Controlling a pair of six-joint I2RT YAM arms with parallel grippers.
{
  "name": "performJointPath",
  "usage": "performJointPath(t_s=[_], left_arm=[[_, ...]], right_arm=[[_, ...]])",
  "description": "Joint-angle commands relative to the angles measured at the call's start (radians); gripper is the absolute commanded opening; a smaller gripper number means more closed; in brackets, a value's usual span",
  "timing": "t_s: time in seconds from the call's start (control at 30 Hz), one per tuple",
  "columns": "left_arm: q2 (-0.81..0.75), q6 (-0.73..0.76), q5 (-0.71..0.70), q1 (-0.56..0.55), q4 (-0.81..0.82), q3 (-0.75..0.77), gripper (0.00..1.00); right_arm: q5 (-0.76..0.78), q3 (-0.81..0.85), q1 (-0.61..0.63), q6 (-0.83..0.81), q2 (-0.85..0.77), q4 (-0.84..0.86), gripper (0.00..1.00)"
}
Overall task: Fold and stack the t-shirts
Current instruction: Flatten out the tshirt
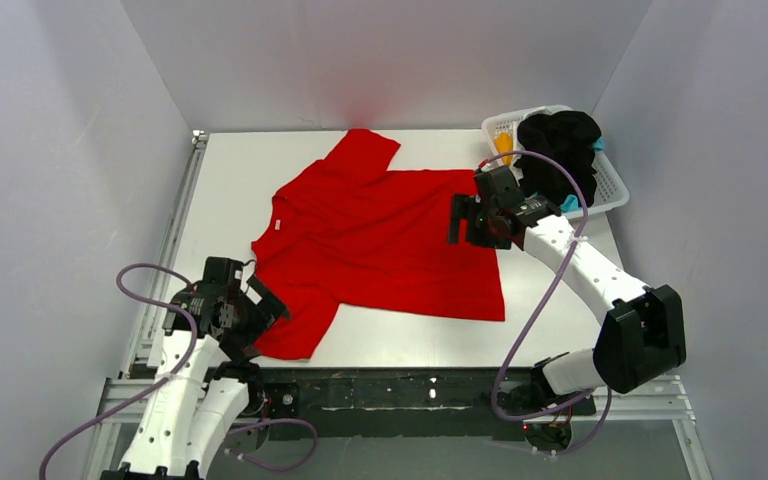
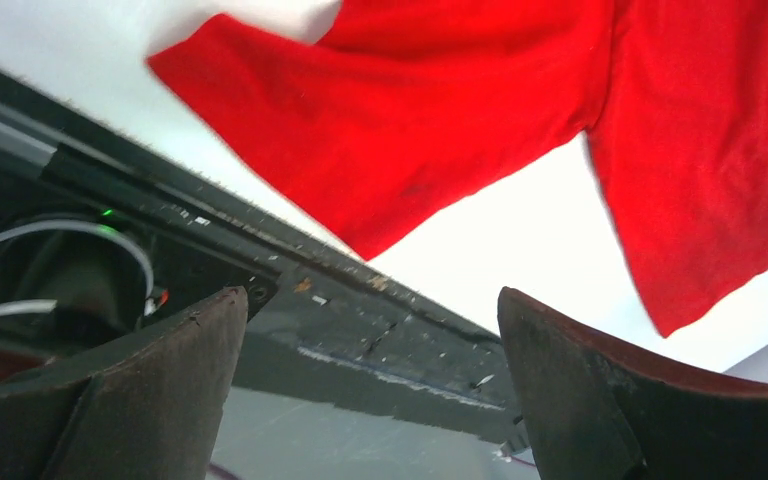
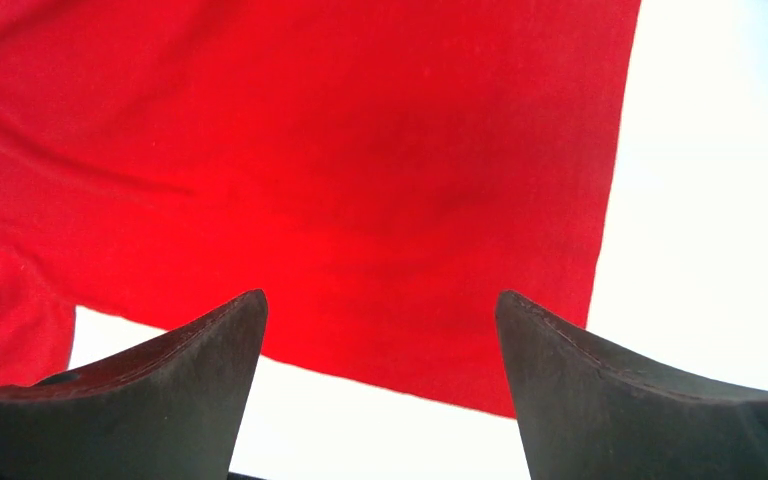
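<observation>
With the red t-shirt point(image 1: 390, 240) spread flat mid-table and both pairs of jaws wide and empty, left gripper point(image 1: 265, 316) beside its near sleeve, right gripper point(image 1: 457, 222) over its far-right hem corner, the first fold looks due: each must pinch an edge.

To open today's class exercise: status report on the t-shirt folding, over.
Left gripper open, empty, by near sleeve. Right gripper open, empty, over hem. Red t-shirt spread out, unfolded. Black shirts in basket; nothing blocking.
</observation>
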Motion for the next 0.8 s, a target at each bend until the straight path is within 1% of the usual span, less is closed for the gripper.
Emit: performJointPath(t_s=[0.0,0.1,0.2,0.27,0.4,0.57,0.77], left_arm=[[0.028,-0.063,0.032,-0.024,-0.103,-0.162,0.98],[0.094,-0.071,0.032,-0.08,0.022,-0.201,0.98],[0.174,-0.073,0.012,-0.148,0.108,-0.205,0.98],[0.229,-0.071,-0.004,-0.177,0.132,-0.203,0.98],[0.297,-0.058,-0.029,-0.195,0.178,-0.226,0.98],[0.347,-0.056,-0.016,-0.202,0.288,-0.269,0.85],[0.431,-0.042,-0.001,-0.217,0.337,-0.224,0.67]], right_arm=[[-0.041,-0.051,0.013,0.08,-0.082,0.108,0.92],[-0.027,-0.063,0.016,0.079,-0.072,0.082,0.91],[0.004,-0.068,0.017,0.082,-0.065,0.055,0.9],[0.023,-0.08,0.017,0.085,-0.067,0.048,0.9],[0.036,-0.113,0.017,0.092,-0.082,0.045,0.9],[0.053,-0.141,0.017,0.106,-0.087,0.028,0.89],[0.061,-0.145,0.017,0.112,-0.093,0.022,0.88]])
